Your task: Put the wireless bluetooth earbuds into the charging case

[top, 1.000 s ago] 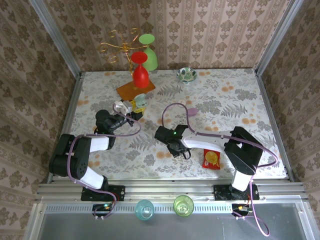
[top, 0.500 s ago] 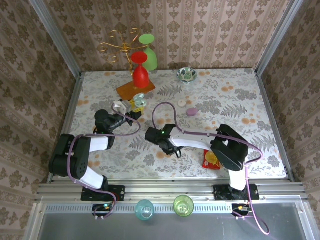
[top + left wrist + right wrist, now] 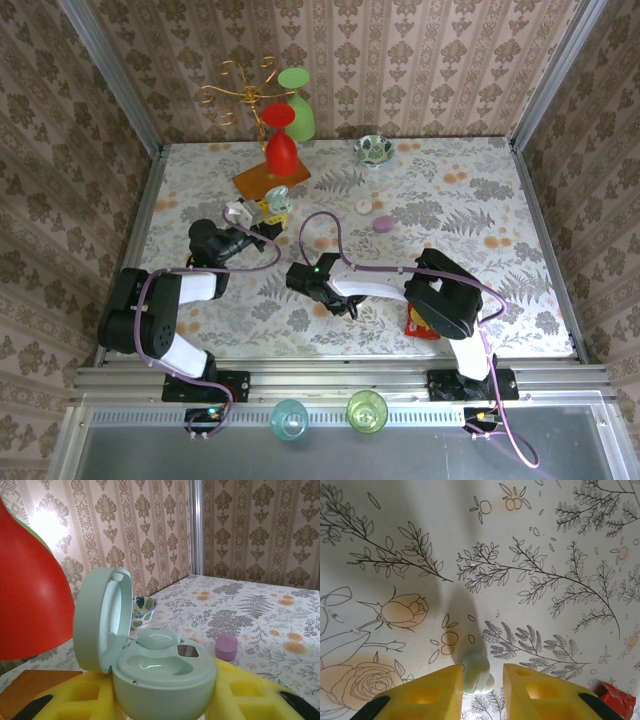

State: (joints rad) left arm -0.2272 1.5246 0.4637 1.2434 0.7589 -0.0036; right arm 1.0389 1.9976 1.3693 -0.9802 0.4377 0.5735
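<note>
Earbud [image 3: 478, 676] sits between the right tool's [image 3: 483, 672] close-set jaws, grip unclear; pinch squarely before heading for the case [image 3: 150, 669] the left tool [image 3: 162, 695] clamps.

A pale mint earbud [image 3: 476, 672] sits between the right tool's [image 3: 483, 676] yellow fingers [image 3: 430, 696].

Beige wallpaper [image 3: 430, 60] carries brown damask motifs in vertical stripes. The white tablecloth [image 3: 480, 200] is printed with grey ferns, line-drawn roses and orange blossoms. The round plastic charging case [image 3: 160, 675] is pale mint green and glossy inside, and the tiny plastic earbud [image 3: 477, 672] is a matching mint-white. The foam finger pads [image 3: 250, 695] are bright yellow. The small pebble-shaped plastic case [image 3: 226, 646] is lilac. One tall plastic wine glass [image 3: 281, 140] is red, the other plastic glass [image 3: 297, 100] lime green, the curly wire rack [image 3: 232, 92] gold, the flat wooden board [image 3: 270, 178] brown. The small bowl [image 3: 373, 149] is white with dark green leaves, the crinkled snack packet [image 3: 422, 325] red with yellow print
</note>
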